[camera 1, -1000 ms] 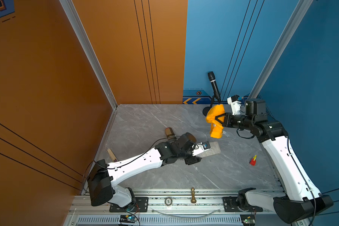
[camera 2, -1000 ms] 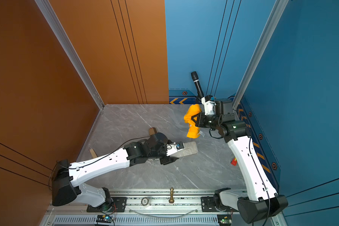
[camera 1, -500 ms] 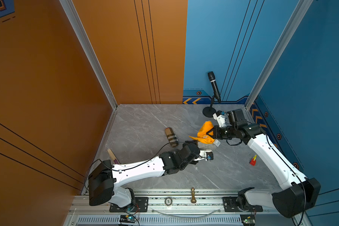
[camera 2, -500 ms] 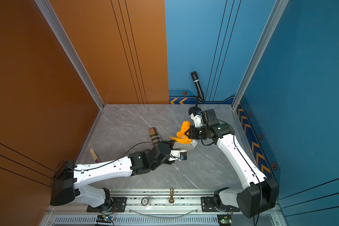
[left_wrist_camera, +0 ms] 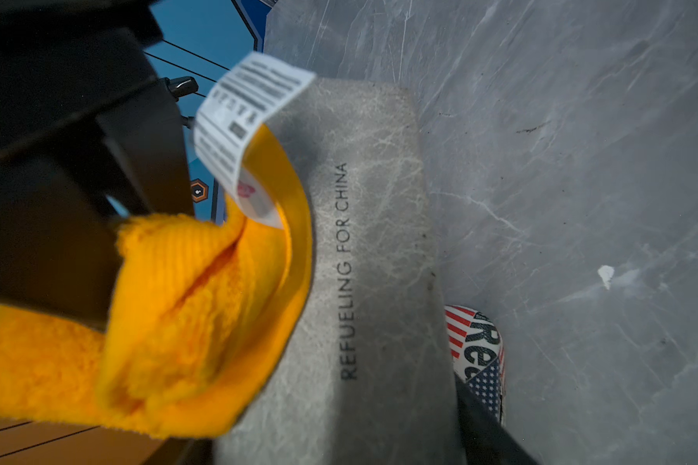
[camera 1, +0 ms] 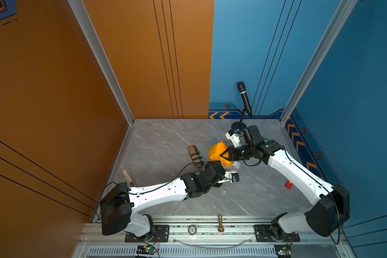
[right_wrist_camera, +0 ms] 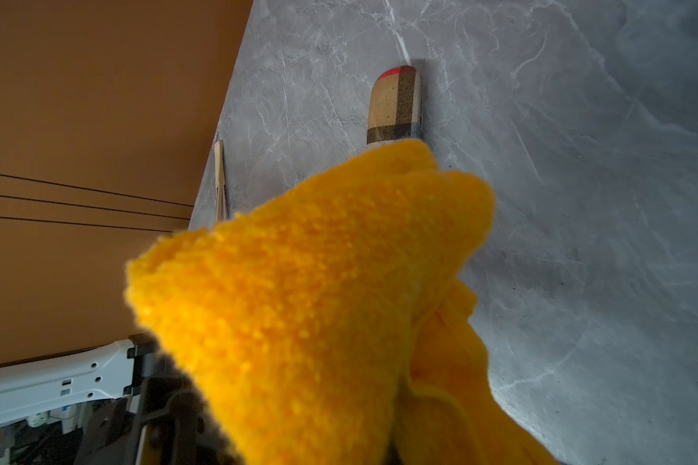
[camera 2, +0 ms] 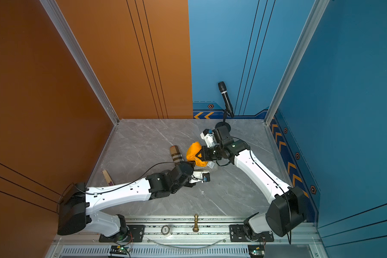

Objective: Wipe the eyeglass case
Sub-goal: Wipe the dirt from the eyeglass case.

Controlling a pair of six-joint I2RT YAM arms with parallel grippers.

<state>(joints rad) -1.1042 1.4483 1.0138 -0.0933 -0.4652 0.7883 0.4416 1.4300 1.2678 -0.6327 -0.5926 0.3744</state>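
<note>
The grey eyeglass case [left_wrist_camera: 379, 261], lettered REFUELING FOR CHINA, sticks out from the left tool [camera 1: 222, 168], which grasps it by one end over the bench [camera 1: 165, 143]. A flag-patterned item lies on the bench beyond its edge. An orange cloth [left_wrist_camera: 178, 302] lies against the case's face, clenched in the right tool [camera 1: 221, 156] directly opposite the left tool. The cloth's white label [left_wrist_camera: 242, 120] drapes over the case's far end. A plaid case [camera 1: 194, 156] lies flat beside the left tool.
</note>
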